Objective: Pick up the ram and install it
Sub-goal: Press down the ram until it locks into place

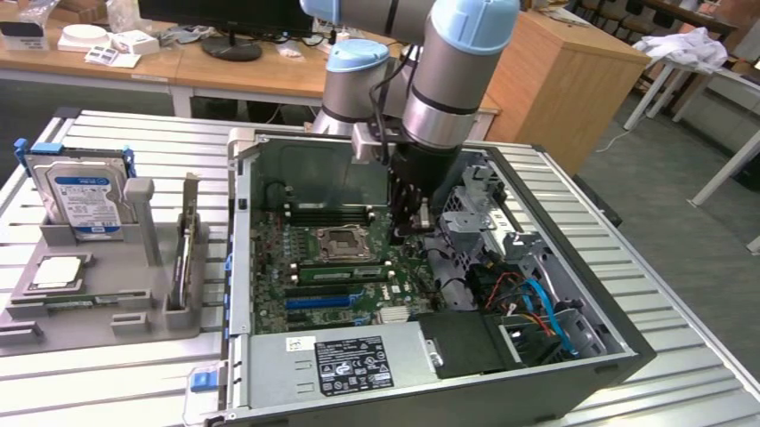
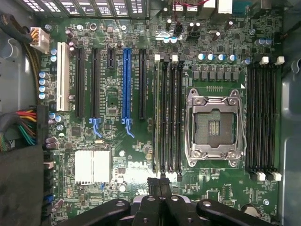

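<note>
Black jaws of the gripper (image 2: 160, 184) are pressed together with nothing between them, low over the motherboard (image 2: 117, 155) inside the open computer case (image 1: 570, 374), just beside a bank of memory slots (image 2: 167, 117). Well apart, the ram (image 1: 187, 253) stands on edge in the grey holder (image 1: 107, 307) on the tabletop (image 1: 119, 382), at the exterior view's left, its long axis parallel to the case's near wall.

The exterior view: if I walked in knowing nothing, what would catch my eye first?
Probably the big grey and blue robot arm reaching down into an open computer case, its tool shut above the green motherboard. Next, on the exterior view's left, a hard drive with a blue label stands in a grey holder.
</note>
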Tool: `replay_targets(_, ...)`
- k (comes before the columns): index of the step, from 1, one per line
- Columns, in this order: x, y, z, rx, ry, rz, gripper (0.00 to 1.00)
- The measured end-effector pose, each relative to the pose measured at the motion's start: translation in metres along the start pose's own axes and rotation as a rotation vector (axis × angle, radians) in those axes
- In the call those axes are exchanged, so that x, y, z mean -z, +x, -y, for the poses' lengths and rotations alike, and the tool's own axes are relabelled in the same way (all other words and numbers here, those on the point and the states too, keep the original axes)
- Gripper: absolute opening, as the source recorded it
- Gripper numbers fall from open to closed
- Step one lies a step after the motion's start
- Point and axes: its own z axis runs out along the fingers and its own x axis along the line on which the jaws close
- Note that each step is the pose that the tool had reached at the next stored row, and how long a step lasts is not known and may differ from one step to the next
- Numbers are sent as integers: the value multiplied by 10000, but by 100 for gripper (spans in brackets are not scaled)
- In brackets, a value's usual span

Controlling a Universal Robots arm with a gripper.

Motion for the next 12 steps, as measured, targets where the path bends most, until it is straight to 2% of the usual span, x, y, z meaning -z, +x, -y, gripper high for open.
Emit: replay_targets(12, -64, 0, 0, -1, 0, 0, 11)
